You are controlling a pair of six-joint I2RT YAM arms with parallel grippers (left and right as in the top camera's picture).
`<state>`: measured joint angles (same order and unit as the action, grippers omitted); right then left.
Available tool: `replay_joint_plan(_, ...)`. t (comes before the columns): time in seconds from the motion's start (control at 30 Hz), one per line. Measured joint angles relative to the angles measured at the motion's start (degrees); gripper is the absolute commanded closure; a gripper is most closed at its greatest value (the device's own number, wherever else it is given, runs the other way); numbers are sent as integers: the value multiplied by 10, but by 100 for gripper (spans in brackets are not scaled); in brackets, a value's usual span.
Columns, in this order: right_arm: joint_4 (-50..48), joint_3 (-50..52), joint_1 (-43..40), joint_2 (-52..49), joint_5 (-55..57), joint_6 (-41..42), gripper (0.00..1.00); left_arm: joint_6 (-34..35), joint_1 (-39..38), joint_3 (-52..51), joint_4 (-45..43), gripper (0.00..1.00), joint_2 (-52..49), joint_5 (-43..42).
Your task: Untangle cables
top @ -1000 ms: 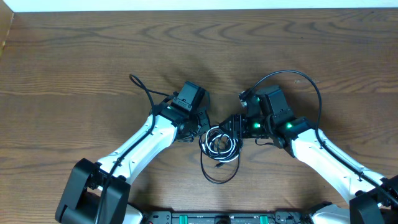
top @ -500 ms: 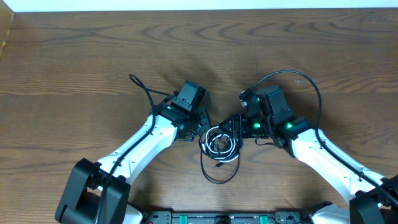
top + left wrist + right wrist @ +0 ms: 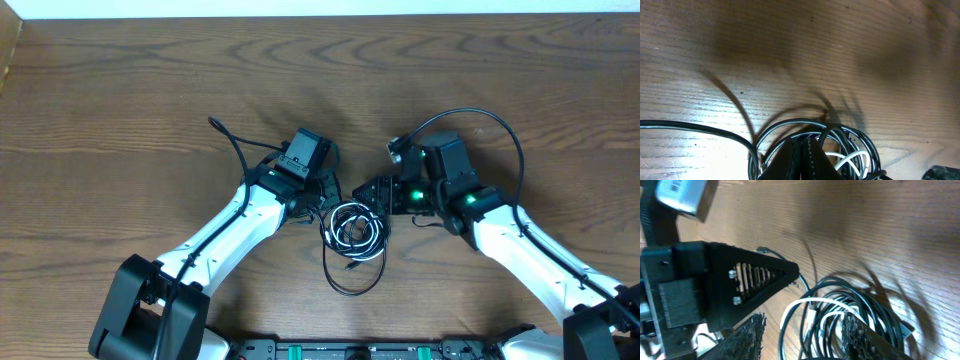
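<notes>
The cables lie as one small tangled coil on the wooden table between the two arms. The black cable (image 3: 345, 287) loops out toward the front edge, and the white cable (image 3: 352, 232) is wound inside it. My left gripper (image 3: 325, 208) is at the coil's left rim. In the left wrist view its fingers (image 3: 790, 157) are pressed together, shut, over the black cable (image 3: 790, 125) and white cable (image 3: 852, 160); no strand shows between them. My right gripper (image 3: 373, 197) stands open at the coil's upper right. Strands of the white cable (image 3: 812, 301) and black cable (image 3: 850, 287) lie between its fingers (image 3: 752, 332).
Thick black arm wires arch over the table beside each wrist, one at the left (image 3: 232, 145) and one at the right (image 3: 505, 135). The table's far edge (image 3: 320, 14) runs along the top. The arms' base rail (image 3: 350, 350) lies at the front.
The right arm has shifted slightly right and back, its gripper easing off the coil's edge. The left arm and the coil have not visibly moved.
</notes>
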<state>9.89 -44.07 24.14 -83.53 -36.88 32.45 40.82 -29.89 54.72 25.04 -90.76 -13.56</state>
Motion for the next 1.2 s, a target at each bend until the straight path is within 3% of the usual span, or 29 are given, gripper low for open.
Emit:
replay_joint_plan(0.6, 14, 0, -12, 0, -17, 0, 48, -2, 6, 0, -9, 92, 0, -1)
replay_joint_plan(0.83, 27, 0, -91, 0, -82, -11, 50, -32, 46, 0, -15, 93, 0, -100)
replay_joint_plan(0.97, 89, 0, -138, 0, -116, -42, 51, -72, 74, 5, 9, 83, 1, -167)
replay_joint_plan(1.0, 116, 0, -155, 0, -116, -57, 51, -83, 74, 10, 25, 73, 6, -173)
replay_joint_plan(1.1, 154, 0, -188, 0, -108, -76, 52, -103, 64, 39, 68, 65, 31, -171)
replay_joint_plan(1.2, 177, 0, -214, 0, -87, -86, 51, -111, 32, 64, 77, 62, 60, -158)
